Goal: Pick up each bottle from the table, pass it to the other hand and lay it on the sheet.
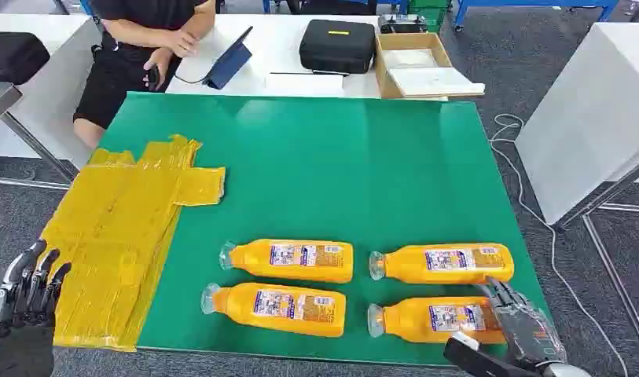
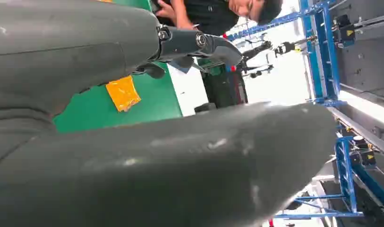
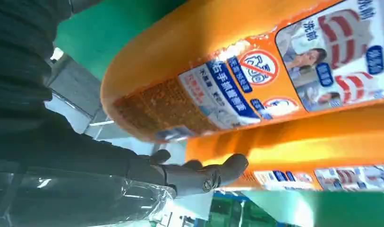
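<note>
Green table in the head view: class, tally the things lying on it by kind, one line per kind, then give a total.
Orange plastic bottles with printed labels, lying on their sides: 4
Yellow crinkled sheet over the table's left edge: 1
Total: 5

Behind the green table (image 1: 363, 157) stands a white table (image 1: 277, 47). On it lie a black case (image 1: 337, 45), a dark blue tablet (image 1: 229, 59) propped at a tilt, and an open cardboard box (image 1: 414, 67) with white sheets inside. A person (image 1: 139, 47) in black clothes sits at the far left corner and holds a small dark object. A white cable (image 1: 536, 220) runs over the grey floor on the right.
</note>
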### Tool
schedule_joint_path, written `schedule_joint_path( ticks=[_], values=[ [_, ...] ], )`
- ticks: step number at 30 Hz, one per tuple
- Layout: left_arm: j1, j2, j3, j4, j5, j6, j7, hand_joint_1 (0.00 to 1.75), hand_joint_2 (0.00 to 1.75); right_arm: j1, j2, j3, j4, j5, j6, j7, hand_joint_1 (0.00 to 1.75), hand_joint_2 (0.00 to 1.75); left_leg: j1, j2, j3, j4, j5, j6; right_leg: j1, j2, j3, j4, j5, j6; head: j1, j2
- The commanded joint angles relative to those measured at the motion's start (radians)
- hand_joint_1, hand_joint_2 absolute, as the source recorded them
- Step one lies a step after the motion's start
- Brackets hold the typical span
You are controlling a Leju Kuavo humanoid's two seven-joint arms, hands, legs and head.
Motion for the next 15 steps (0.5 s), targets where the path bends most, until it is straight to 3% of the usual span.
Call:
schedule_joint_path(
  ticks=[1, 15],
  values=[
    [-0.013, 0.008, 0.0, 0.022, -0.005, -0.007, 0.012, 0.0, 0.0, -0.088, 0.075, -0.023, 0.171, 0.01, 0.023, -0.018, 0.0, 1.75, 0.002, 0.001, 0.0, -0.001, 0.001, -0.004, 0.002, 0.001, 0.001, -0.003, 0.002, -0.002, 0.0, 0.0],
    [-0.016, 0.035, -0.031, 0.05, -0.009, 0.003, 0.001, 0.0, 0.0, -0.094, 0.071, 0.021, 0.276, -0.018, 0.09, -0.038, 0.0, 1.75, 0.001, -0.001, 0.003, -0.001, 0.001, -0.003, 0.001, -0.001, 0.003, -0.003, 0.001, -0.001, 0.0, 0.0]
  ],
)
